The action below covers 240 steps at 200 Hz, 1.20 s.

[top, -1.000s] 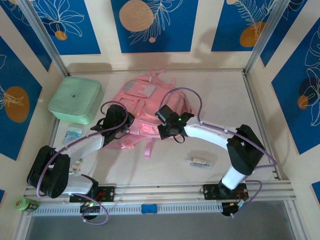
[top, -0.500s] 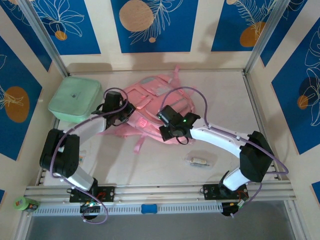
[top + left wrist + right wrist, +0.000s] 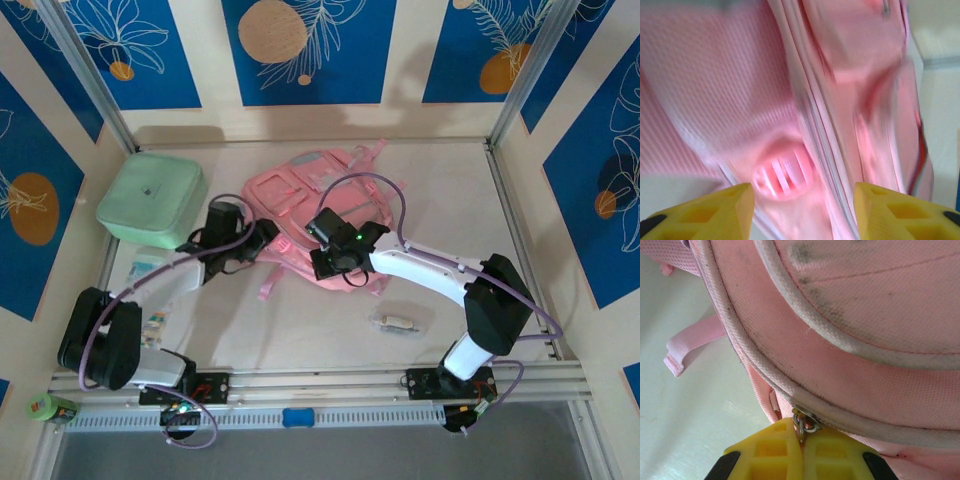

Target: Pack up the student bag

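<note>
The student bag (image 3: 312, 192), a soft pink backpack, lies flat at the middle back of the table with its straps toward the upper right. My left gripper (image 3: 262, 238) is at the bag's left edge. In the left wrist view its yellow fingertips (image 3: 715, 212) stand apart, the gripper (image 3: 804, 212) is open, and blurred pink fabric (image 3: 740, 75) lies beyond them. My right gripper (image 3: 324, 262) sits at the bag's near edge. The right wrist view shows the gripper (image 3: 802, 442) shut on the metal zipper pull (image 3: 805, 421) below the bag's white piping (image 3: 830, 325).
A mint-green lidded box (image 3: 150, 198) stands at the back left. Small packets (image 3: 148, 266) lie along the left edge by my left arm. A clear packet (image 3: 398, 322) lies front right. A loose pink strap (image 3: 270, 282) trails toward the front.
My left gripper is opening at the bag's left edge. The bag has turned and shifted toward the back right while the right gripper kept its hold.
</note>
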{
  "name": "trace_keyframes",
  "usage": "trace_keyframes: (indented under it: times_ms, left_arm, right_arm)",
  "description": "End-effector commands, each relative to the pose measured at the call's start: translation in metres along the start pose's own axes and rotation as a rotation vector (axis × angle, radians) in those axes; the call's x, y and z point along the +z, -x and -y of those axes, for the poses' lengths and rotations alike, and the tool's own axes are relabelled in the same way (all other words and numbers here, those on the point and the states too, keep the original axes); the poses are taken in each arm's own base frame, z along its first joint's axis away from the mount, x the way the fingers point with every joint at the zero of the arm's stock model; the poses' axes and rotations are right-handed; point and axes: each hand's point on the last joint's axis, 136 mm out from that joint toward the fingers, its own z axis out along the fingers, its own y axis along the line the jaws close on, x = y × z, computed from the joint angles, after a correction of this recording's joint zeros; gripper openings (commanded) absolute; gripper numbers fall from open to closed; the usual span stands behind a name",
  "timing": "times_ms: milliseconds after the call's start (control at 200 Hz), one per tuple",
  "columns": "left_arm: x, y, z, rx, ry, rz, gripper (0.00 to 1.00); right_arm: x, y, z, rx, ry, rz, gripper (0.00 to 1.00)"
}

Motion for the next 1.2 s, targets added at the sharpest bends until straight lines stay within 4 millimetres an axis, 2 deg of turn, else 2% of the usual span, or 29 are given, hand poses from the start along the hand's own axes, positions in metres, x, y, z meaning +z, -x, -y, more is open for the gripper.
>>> trace_keyframes:
  times_ms: [0, 80, 230, 335, 385, 580, 710, 755, 855, 1030, 1196]
  left_arm:
    - [0.001, -0.016, 0.028, -0.051, -0.078, 0.036, 0.58]
    - [0.007, -0.026, 0.038, -0.083, -0.098, 0.035, 0.59]
    - [0.019, -0.046, 0.028, -0.134, -0.04, 0.078, 0.56]
    - [0.025, -0.047, 0.026, -0.165, -0.038, 0.106, 0.47]
    - [0.027, -0.048, 0.028, -0.158, -0.032, 0.112, 0.46]
    - [0.036, -0.048, 0.026, -0.173, 0.013, 0.149, 0.27]
    - [0.033, -0.033, 0.026, -0.107, 0.05, 0.222, 0.09]
    - [0.03, -0.031, 0.017, -0.09, 0.119, 0.224, 0.0]
    - [0.022, -0.018, 0.01, -0.077, 0.135, 0.243, 0.0]
    - [0.005, 0.013, -0.001, -0.043, 0.111, 0.253, 0.0]
    - [0.0, 0.04, -0.009, -0.081, 0.045, 0.201, 0.0]
  right_arm:
    - [-0.001, 0.005, -0.004, 0.019, 0.004, 0.014, 0.0]
    - [-0.002, 0.003, -0.004, 0.021, 0.0, 0.011, 0.0]
    - [0.0, 0.0, -0.003, 0.039, 0.002, 0.01, 0.0]
    - [0.0, 0.0, -0.005, 0.04, 0.006, 0.011, 0.0]
    - [0.002, -0.001, -0.005, 0.037, -0.001, 0.01, 0.0]
    - [0.007, -0.001, -0.005, 0.045, -0.008, 0.008, 0.0]
    - [0.006, -0.001, 0.003, 0.04, -0.072, 0.001, 0.0]
    - [0.004, -0.003, 0.005, 0.038, -0.087, -0.003, 0.0]
    - [-0.003, -0.011, 0.016, 0.038, -0.131, -0.017, 0.0]
    - [-0.015, -0.034, 0.047, 0.033, -0.203, -0.039, 0.0]
    - [-0.014, -0.049, 0.091, 0.106, -0.247, -0.097, 0.0]
